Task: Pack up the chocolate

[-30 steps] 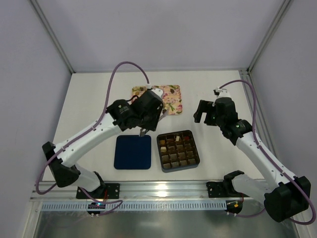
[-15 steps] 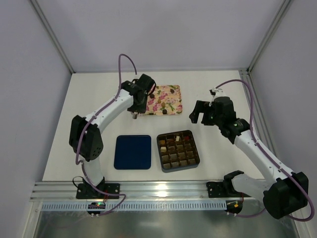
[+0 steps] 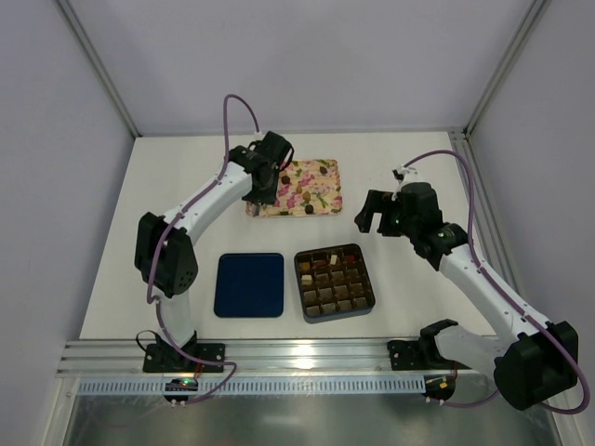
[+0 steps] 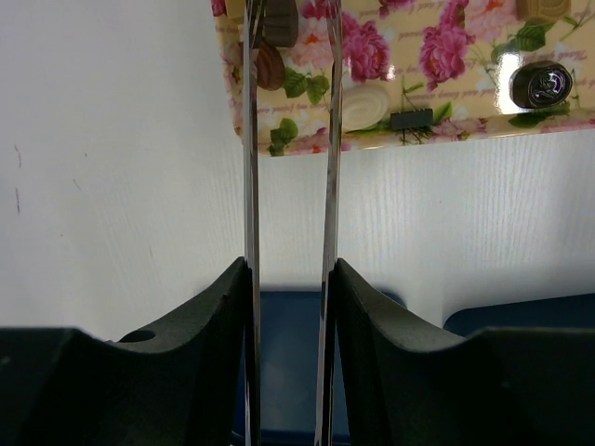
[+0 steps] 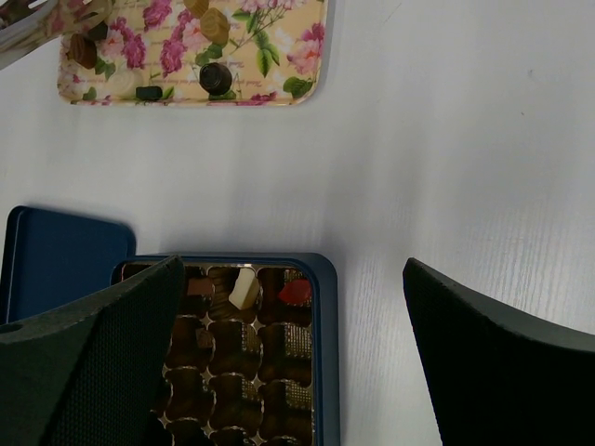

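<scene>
Loose chocolate pieces lie on the floral tray (image 3: 311, 190): a whitish one (image 4: 364, 102), a dark round one (image 4: 541, 84) and a brown one (image 4: 270, 65). My left gripper (image 3: 258, 193) hangs over the tray's left end. Its thin metal blades (image 4: 291, 11) stand apart, with the brown piece and a darker one (image 4: 279, 23) between them beside the left blade, unclamped. The dark box (image 3: 335, 282) holds several chocolates, among them a white one (image 5: 244, 286) and a red one (image 5: 296, 293). My right gripper (image 3: 370, 212) (image 5: 293, 269) hovers wide open and empty above the box's far right corner.
The blue lid (image 3: 249, 284) lies flat to the left of the box (image 5: 321, 372), and shows in the right wrist view (image 5: 56, 260) too. Grey walls with metal posts enclose the white table on three sides. The tray (image 5: 297, 88) sits behind the box.
My left arm has swung from beside the box back to the tray's left end. The right gripper has drifted slightly left. Neither gripper's opening has visibly changed.
</scene>
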Robot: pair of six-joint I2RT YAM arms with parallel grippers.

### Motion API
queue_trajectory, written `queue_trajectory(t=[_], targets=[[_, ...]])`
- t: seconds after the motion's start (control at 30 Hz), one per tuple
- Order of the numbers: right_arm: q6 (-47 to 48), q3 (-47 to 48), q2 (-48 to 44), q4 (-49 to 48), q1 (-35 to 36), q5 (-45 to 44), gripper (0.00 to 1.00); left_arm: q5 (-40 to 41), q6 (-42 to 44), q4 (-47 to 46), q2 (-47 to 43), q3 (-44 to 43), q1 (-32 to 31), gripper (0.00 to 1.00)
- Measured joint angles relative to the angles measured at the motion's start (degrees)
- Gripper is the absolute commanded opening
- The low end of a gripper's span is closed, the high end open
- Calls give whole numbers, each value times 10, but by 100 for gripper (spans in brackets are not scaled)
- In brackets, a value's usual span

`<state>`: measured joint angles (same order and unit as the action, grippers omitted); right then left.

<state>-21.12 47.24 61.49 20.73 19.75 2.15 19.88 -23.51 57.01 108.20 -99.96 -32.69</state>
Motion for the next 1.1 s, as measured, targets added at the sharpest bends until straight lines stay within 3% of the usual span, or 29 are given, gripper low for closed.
queue_trajectory(t=[1.1], targets=[[0,-3,0,-1,0,1,100,-5,1,-7,0,22,2,36]])
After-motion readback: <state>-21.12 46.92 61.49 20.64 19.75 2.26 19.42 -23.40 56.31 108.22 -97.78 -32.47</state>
